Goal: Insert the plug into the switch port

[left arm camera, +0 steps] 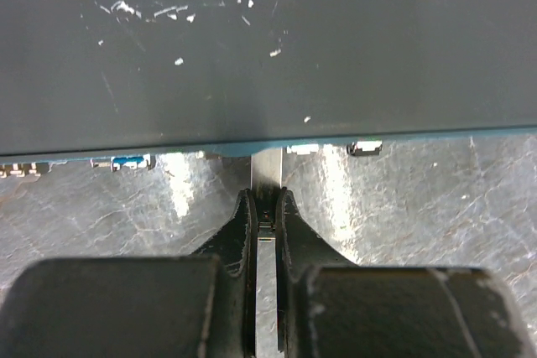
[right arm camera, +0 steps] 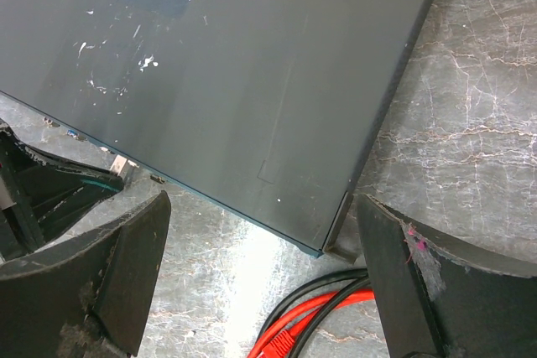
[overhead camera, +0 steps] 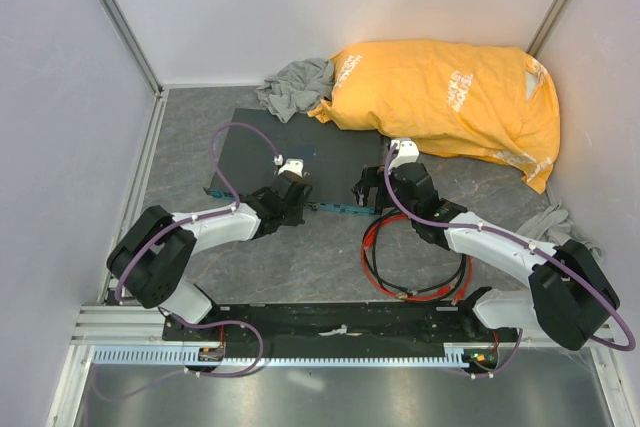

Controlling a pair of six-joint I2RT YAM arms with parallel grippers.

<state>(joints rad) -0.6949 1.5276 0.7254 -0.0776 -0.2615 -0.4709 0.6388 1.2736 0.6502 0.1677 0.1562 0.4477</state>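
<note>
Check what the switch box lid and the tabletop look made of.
Switch box: likely painted sheet metal, matte dark grey; white scratches, crisp folded edges. Tabletop: glossy grey marble pattern with white veins and glare; stone or printed laminate, can't tell.

A grey marbled tabletop (overhead camera: 330,257) fills the floor of the cell and throws back soft white glare in patches. Plain pale walls close it in on the left (overhead camera: 60,97), on the far side (overhead camera: 330,7) and on the right (overhead camera: 610,97), with slanted aluminium posts (overhead camera: 118,19) in the far corners. A crumpled orange bag (overhead camera: 440,97) lies at the far right, a grey cloth (overhead camera: 298,85) touching its left end, and another grey cloth (overhead camera: 565,219) lies near the right wall. Along the near edge runs a slotted rail (overhead camera: 330,355), with a shiny metal sheet (overhead camera: 330,392) nearer still.
</note>
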